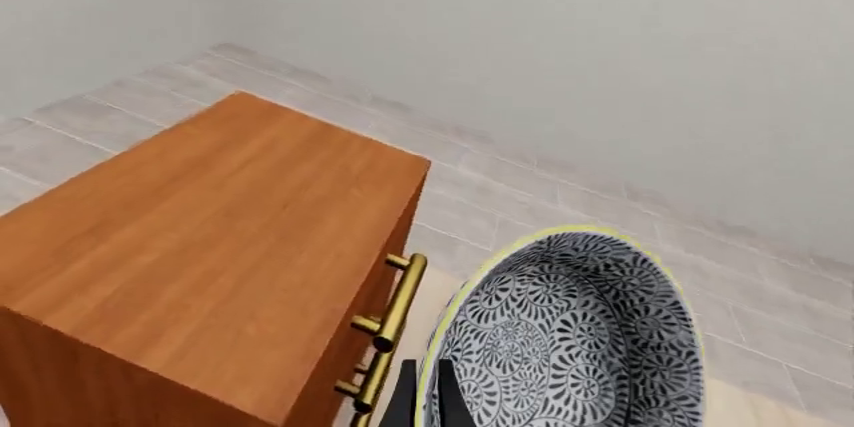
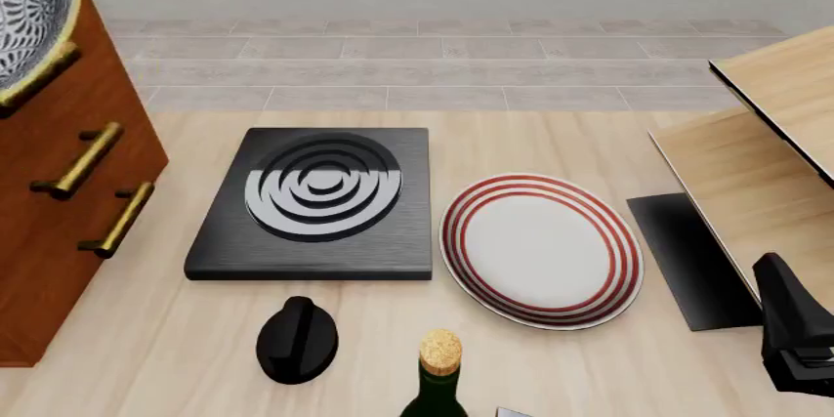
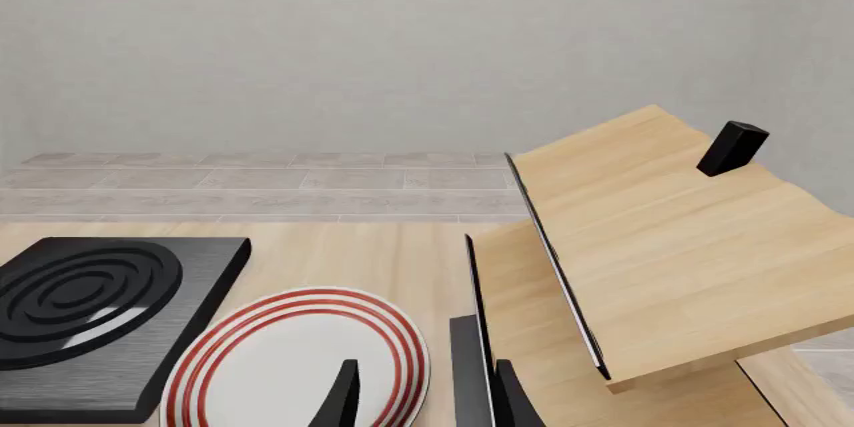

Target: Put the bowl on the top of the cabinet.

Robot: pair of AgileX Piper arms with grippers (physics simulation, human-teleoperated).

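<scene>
Your left gripper (image 1: 424, 402) is clamped on the bowl (image 1: 567, 337), one finger inside the rim and one outside. In the left wrist view the bowl hangs in the air just off the cabinet (image 1: 200, 257), beside the drawer front with its brass handles (image 1: 390, 332), and tips so you look straight into the patterned inside. The cabinet's flat top lies bare next to it. From the front camera you catch only a slice of the bowl against the cabinet's upper edge, so you cannot tell from there whether it touches the wood.

Out from the cabinet's drawer front, the black hob (image 2: 312, 204) sits on the surface (image 2: 548, 134), and beyond it the red-ringed plate (image 2: 541, 249) lies flat. A black knob (image 2: 297, 339) and a corked bottle (image 2: 437, 378) stand nearer you.

Your right gripper (image 3: 420, 397) hangs with its fingers apart, holding nothing, to the right of the plate, beside the pale wood stand (image 3: 667, 247).
</scene>
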